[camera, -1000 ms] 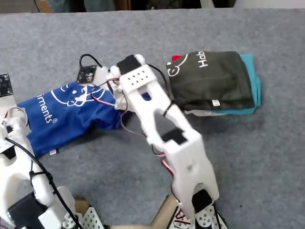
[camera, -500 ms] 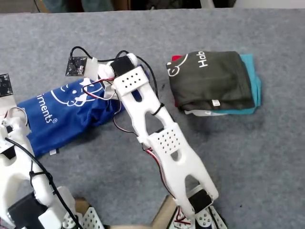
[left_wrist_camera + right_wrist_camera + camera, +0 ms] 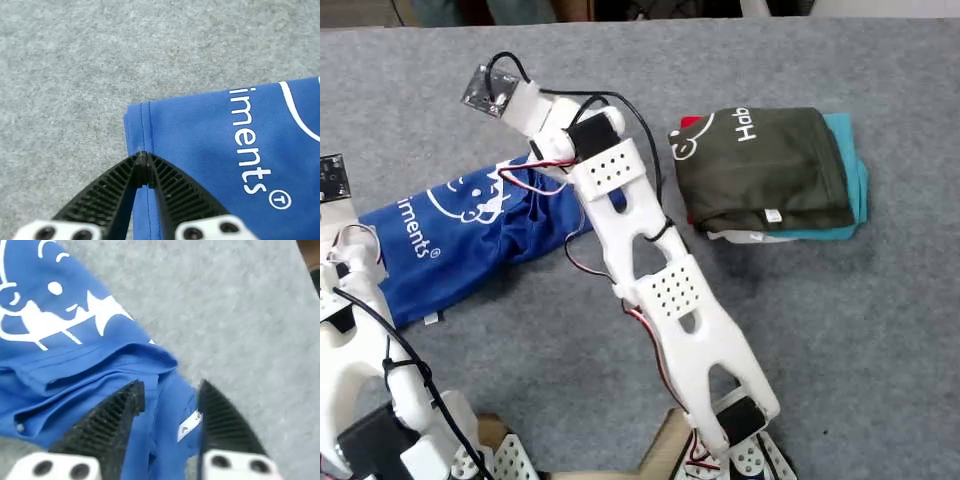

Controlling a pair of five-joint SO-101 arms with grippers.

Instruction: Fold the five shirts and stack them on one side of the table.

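Note:
A blue shirt with white print lies crumpled lengthwise on the grey table at the left. My left gripper is shut, empty, just above the hem at the shirt's outer corner. The right arm stretches across from the near edge to the shirt's other end. There my right gripper hangs open just above the bunched collar and its white label, gripping nothing. At the right sits a stack of folded shirts: a dark olive one on top, with teal, white and red edges showing under it.
The left arm's white base fills the near left corner, with cables around it. Bare grey table lies in front of the stack and along the far side.
The right arm has stretched out, and its wrist has swung up and away toward the far left. The shirt's end beneath it has spread out a little. The left arm has stayed put.

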